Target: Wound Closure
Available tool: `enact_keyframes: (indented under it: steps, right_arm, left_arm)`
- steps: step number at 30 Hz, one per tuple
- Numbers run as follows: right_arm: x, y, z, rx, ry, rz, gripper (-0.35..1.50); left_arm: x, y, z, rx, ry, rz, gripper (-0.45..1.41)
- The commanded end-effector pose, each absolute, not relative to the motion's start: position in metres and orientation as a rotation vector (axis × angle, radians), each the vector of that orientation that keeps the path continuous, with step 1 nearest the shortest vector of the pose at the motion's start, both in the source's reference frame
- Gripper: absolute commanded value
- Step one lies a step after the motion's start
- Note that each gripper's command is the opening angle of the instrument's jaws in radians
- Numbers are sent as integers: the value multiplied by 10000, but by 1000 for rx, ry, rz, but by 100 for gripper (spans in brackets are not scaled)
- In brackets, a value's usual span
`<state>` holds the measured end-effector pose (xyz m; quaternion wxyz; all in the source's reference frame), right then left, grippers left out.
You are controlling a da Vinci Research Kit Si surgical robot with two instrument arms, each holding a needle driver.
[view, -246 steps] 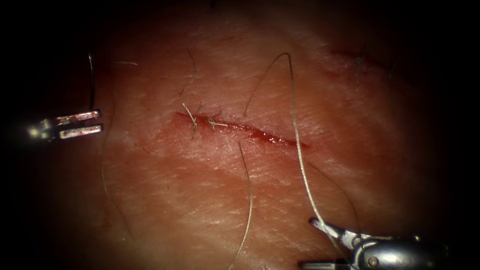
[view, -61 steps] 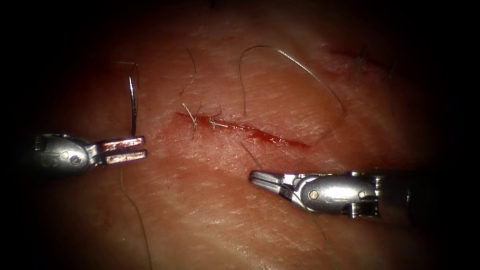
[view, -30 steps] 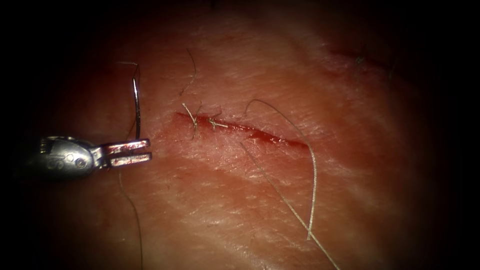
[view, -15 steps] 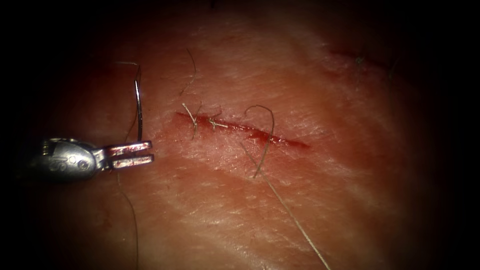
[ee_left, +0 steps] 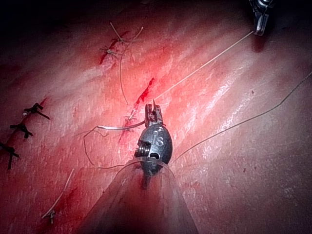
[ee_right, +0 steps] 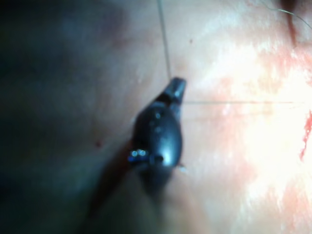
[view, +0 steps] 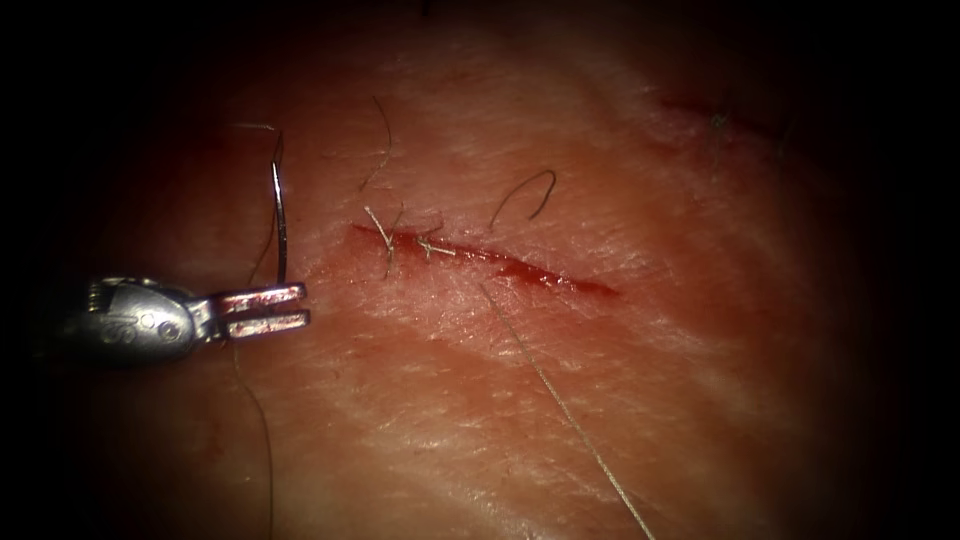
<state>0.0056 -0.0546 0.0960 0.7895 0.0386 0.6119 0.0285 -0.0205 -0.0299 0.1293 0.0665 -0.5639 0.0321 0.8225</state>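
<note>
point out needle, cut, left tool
needle (view: 279,215): endoscope view, mid-curve, above the jaws.
cut (view: 520,268): endoscope view, open red stretch.
left tool (view: 272,309): endoscope view, between jaw tips.

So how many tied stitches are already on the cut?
2: both sit on the cut toward its left end, first stitch and second stitch just right of it. Red fluid could hide others.
</note>
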Motion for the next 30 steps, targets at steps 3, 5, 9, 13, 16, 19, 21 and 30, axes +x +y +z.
enact_keyframes:
  steps: [3,5,9,13,16,19,21,30]
  right_arm:
    - [62,-559,968,103,1316,62,-35]
    - [62,-560,968,104,1315,59,-35]
    - [63,-566,968,128,1313,48,-35]
    - [63,-569,966,140,1307,35,-35]
    - [64,-569,964,146,1311,31,-35]
    - [63,-569,965,146,1311,30,-35]
    - [63,-569,965,147,1309,29,-35]
    - [50,-514,958,36,1250,187,143]
  left_arm:
    - [-211,-303,1299,-1700,91,2482,-45]
    - [-211,-303,1299,-1697,86,2478,-45]
    - [-211,-303,1299,-1698,86,2478,-45]
    - [-211,-303,1299,-1698,86,2478,-45]
    - [-211,-303,1299,-1698,86,2478,-45]
    - [-210,-303,1299,-1698,86,2478,-45]
    - [-210,-303,1299,-1699,86,2478,-45]
    - [-191,-295,1289,-1687,80,2480,-45]
